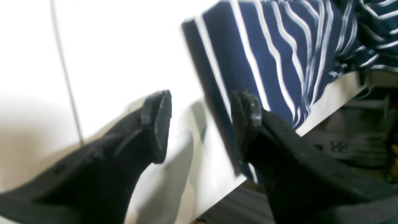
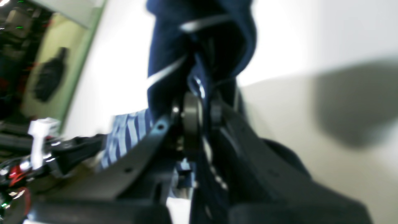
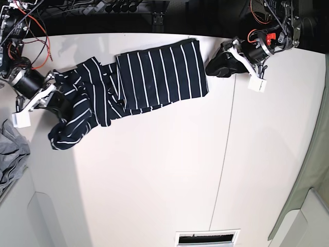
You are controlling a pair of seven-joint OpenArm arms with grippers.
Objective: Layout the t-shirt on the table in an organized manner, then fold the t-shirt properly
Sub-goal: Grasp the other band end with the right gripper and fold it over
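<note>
The dark navy, white-striped cotton t-shirt (image 3: 154, 77) looks light, limp and slack, half flat and half bunched on the smooth white table (image 3: 164, 175). The right claw (image 2: 199, 105) is pinched on a gathered fold; hems and corners seem the best hold. The left claw (image 1: 202, 124) gapes empty beside the flat straight edge
</note>
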